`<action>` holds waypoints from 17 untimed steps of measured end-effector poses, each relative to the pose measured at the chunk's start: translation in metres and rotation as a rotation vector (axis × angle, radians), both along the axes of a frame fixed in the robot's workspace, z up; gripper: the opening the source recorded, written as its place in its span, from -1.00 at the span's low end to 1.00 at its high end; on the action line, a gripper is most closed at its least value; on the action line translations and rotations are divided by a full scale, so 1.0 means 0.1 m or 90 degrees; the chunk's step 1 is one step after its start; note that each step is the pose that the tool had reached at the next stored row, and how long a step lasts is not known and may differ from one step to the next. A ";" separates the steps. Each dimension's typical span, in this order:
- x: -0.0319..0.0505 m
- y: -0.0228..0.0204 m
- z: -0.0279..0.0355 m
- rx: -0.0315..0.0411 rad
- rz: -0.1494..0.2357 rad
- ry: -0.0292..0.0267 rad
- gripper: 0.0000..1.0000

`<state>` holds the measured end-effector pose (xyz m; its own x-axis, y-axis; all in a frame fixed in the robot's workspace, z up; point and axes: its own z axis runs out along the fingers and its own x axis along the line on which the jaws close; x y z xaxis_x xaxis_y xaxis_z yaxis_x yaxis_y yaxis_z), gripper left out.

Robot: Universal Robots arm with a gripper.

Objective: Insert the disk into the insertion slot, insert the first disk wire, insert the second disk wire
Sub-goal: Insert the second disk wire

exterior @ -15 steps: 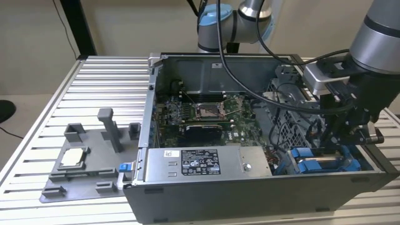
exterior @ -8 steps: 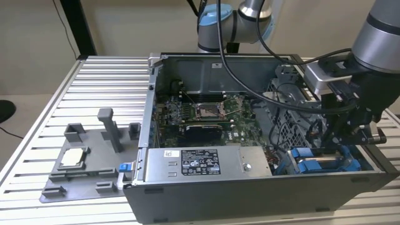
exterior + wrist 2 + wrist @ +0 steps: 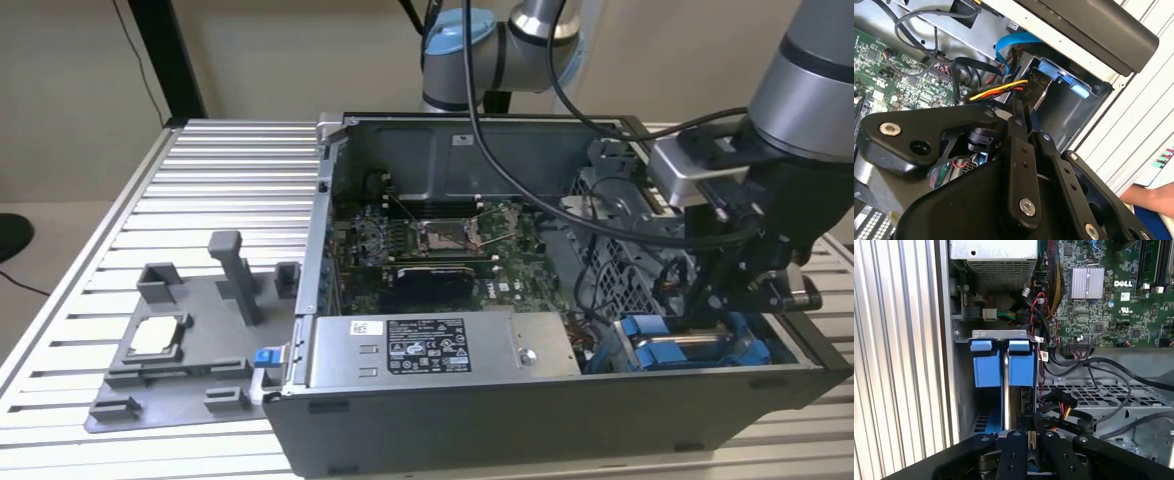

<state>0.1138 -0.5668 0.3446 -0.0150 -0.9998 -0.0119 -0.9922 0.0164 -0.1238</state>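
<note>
The disk [image 3: 1005, 400] stands on edge inside the insertion slot [image 3: 965, 390] at the case's front corner, its blue carrier tabs [image 3: 1021, 367] side by side. In the exterior view its blue carrier [image 3: 667, 340] shows in the bay at the case's right. My gripper [image 3: 1029, 421] hangs just above the disk's end, fingers pressed together with nothing visibly between them. A black connector on yellow, red and black wires [image 3: 1061, 402] lies right beside the fingertips [image 3: 1018, 106], and the same wires [image 3: 999, 91] cross just past them. A blue flat cable [image 3: 1004, 45] curls nearby, its end hidden.
The grey power supply box [image 3: 427, 345] lies along the case front and the motherboard [image 3: 441, 240] sits behind it. A perforated metal cage [image 3: 1094, 390] with black cables borders the bay. A grey fixture plate [image 3: 187, 350] rests on the ribbed table. A person's hand [image 3: 1154, 197] shows outside the case.
</note>
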 end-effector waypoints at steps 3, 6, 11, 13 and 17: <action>0.000 0.000 -0.019 0.0001 0.000 0.0000 -1.00; 0.000 0.000 -0.032 0.0000 0.000 0.0000 -1.00; 0.000 0.000 -0.043 -0.0001 0.000 0.0000 -1.00; 0.000 0.000 -0.048 -0.0002 0.000 0.0000 -1.00; 0.000 0.000 -0.055 0.0001 0.000 0.0000 -1.00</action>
